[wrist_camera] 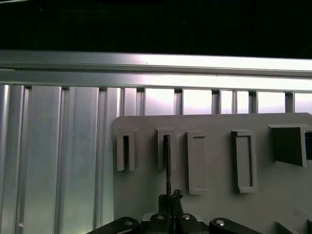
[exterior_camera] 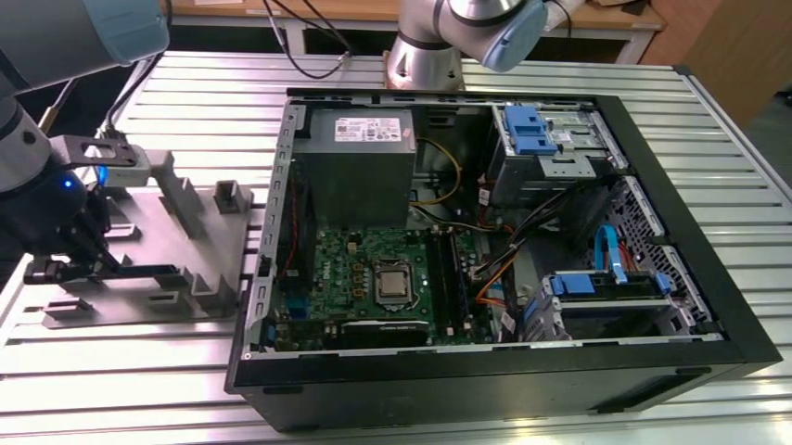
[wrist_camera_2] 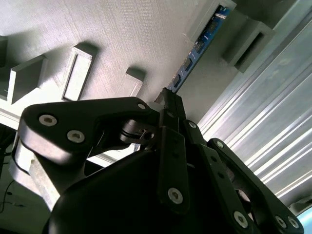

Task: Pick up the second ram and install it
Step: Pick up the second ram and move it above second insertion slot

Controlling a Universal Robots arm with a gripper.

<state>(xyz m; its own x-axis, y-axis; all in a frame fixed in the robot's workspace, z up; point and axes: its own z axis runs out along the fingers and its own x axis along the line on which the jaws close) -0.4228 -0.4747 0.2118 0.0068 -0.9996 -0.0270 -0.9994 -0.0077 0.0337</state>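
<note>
On the slatted metal table (exterior_camera: 111, 389) an open black computer case (exterior_camera: 495, 375) stands beside a grey moulded tray (exterior_camera: 143, 232) near one edge.

A ribbed aluminium table (exterior_camera: 136, 389) spans the exterior view under even light. At the top edge stands a wooden bench (exterior_camera: 223, 9), and a brown wooden panel (exterior_camera: 724, 42) fills the upper right corner.

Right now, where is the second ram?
The second ram is at the exterior view's left, on the grey tray beside the computer case, one end held by the gripper.
</note>
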